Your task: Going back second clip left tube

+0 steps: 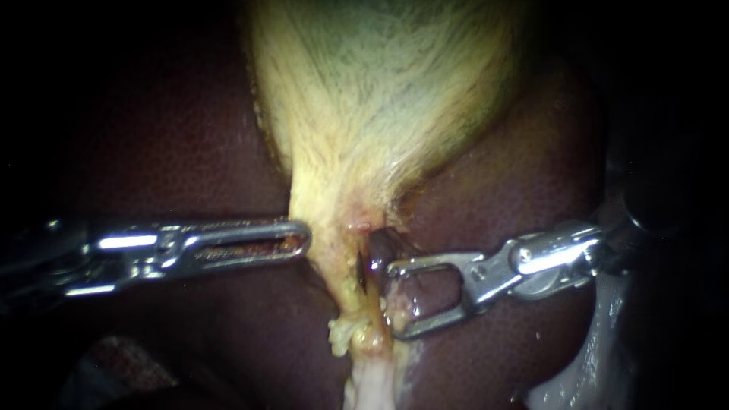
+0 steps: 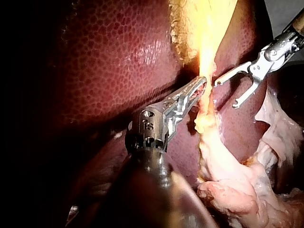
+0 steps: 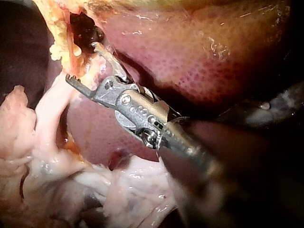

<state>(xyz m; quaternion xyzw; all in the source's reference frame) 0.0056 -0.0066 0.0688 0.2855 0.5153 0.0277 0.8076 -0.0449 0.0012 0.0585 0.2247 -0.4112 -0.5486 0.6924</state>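
Seeing the liver point(image 1: 152, 152) backing the whole field and the gallbladder point(image 1: 380, 91) tapering down into a pale stalk. Finding the right instrument point(image 1: 395, 300) just beside that stalk, jaws standing apart and holding nothing, and the left instrument point(image 1: 304, 237) opposite, jaws lying together, tip touching the stalk's edge with some of its tissue pinched between them. Placing the left tube point(image 1: 338, 279) as the yellow strand on the left instrument's side of a dark slit point(image 1: 358, 269). Making out no clip on either strand, so judging the clipping as unconfirmed and only the right instrument's retreat as remaining. Counting on bare liver along the right shaft as open room for backing straight out. Minding the slit's rim almost touching the upper jaw tip, and the loose pale tissue point(image 1: 372, 383) hanging just beside the lower one.
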